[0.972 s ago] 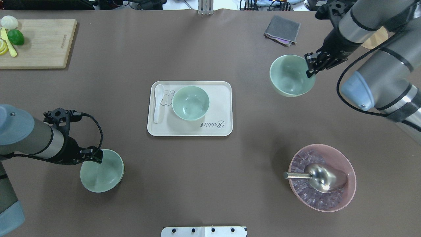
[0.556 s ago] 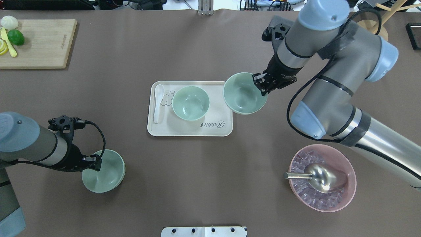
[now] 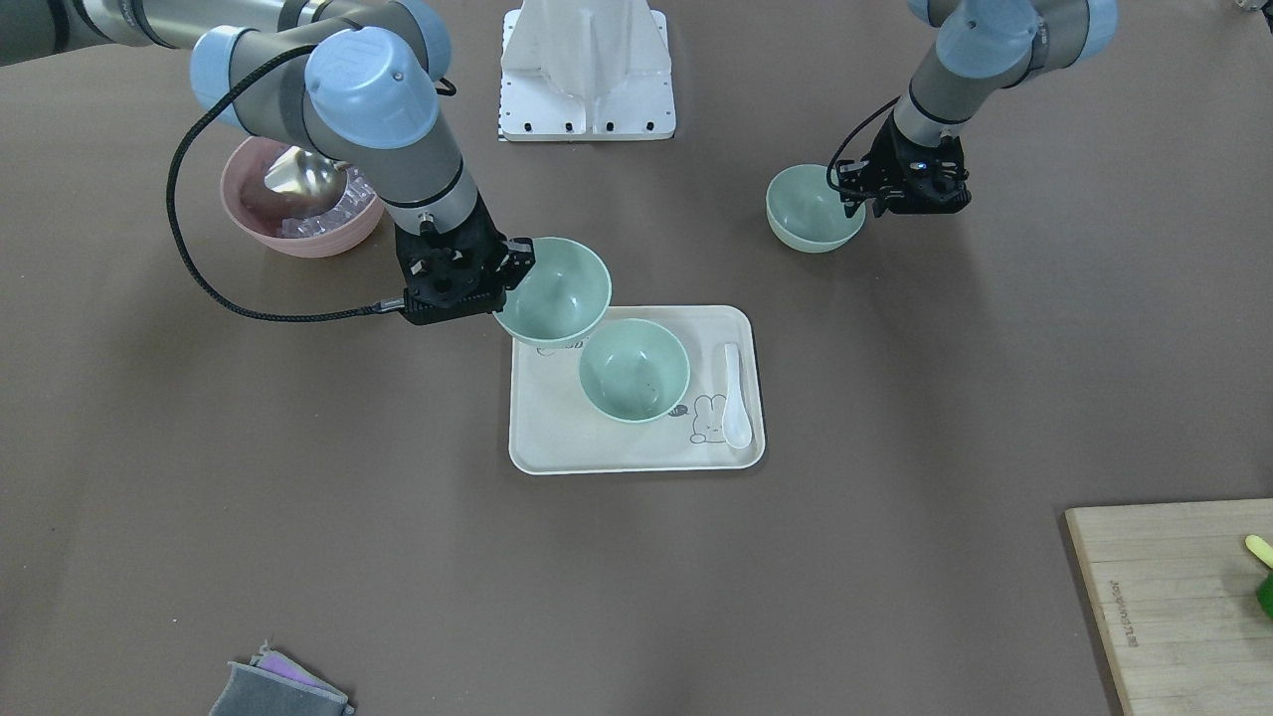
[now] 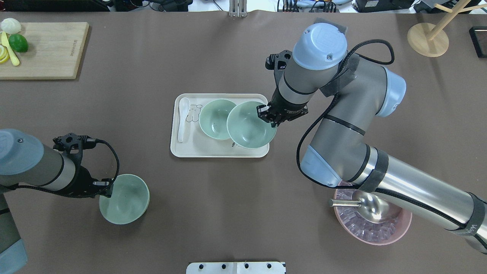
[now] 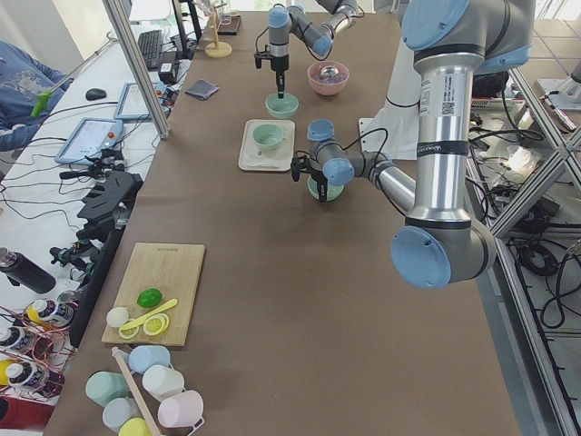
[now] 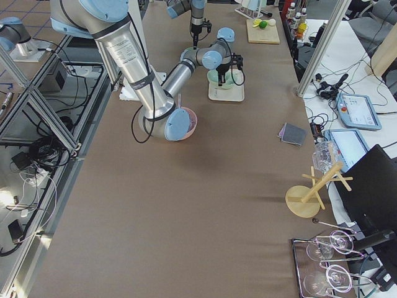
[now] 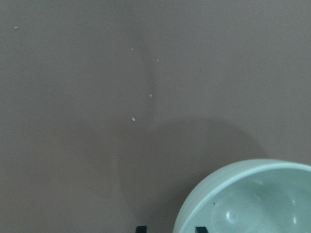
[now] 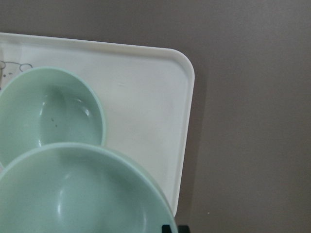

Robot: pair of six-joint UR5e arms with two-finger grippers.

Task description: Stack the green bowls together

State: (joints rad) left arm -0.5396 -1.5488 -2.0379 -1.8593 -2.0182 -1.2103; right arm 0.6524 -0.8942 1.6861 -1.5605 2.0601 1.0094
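Starting nearest the robot, found the left bowl [image 4: 125, 199] with the left gripper [image 4: 107, 187] at its rim, jaws part open around the edge, not yet gripping, well apart from the tray [image 4: 220, 152], resting on the table. Counted out the pink bowl [image 4: 395, 232] of ice with its scoop [image 4: 374, 207] on the right side, no part of the job. Farther out, held the right bowl [image 4: 251, 127] in the right gripper [image 4: 267, 115], nipped tight on the rim, raised above the tray and overlapping the edge of the tray bowl [image 4: 213, 120] from the robot's right, not yet centred over it. Found the tray bowl upright and empty, just beside the spoon [image 4: 183, 118]. Judged as the first stacking step, mid-carry, with nothing nested yet. Called next for a short shift toward the robot's left to line rim over rim, then a level descent and release only once seated, to avoid catching rim on rim and tipping or shoving the lower bowl across the tray. Called after that for the same with the left bowl on top. Farthest off, ignored the board [image 4: 49, 49] with its lime [image 4: 18, 43] at the far left corner.
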